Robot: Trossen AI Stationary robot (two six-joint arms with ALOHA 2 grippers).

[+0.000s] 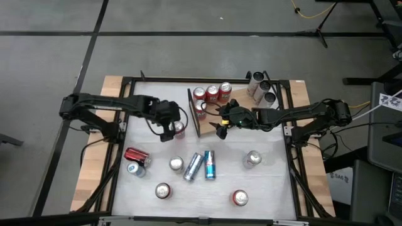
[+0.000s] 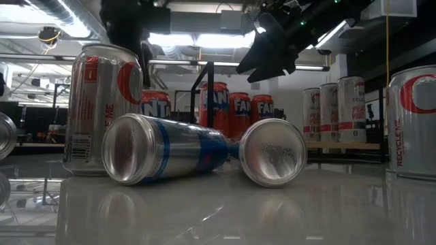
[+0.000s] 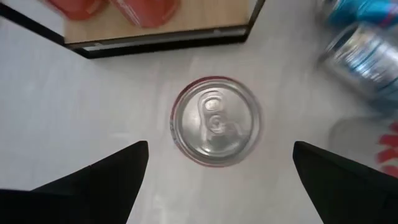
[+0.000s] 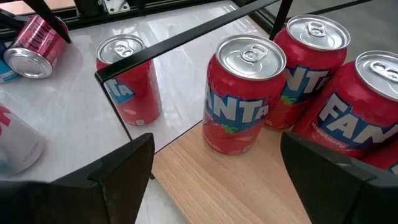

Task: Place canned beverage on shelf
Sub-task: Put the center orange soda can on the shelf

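White table [image 1: 270,182] — four red cans [image 1: 212,94] on shelf [image 1: 210,122]; left gripper [image 1: 168,133] and right gripper [image 1: 221,127] spread.

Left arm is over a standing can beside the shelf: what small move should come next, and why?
Probably lower the left gripper straight down around the upright red can, then close. Its fingers are open, the can top sits centred between them on the white table, just off the shelf edge, not yet gripped. The right gripper hangs open over the shelf by the Fanta cans.
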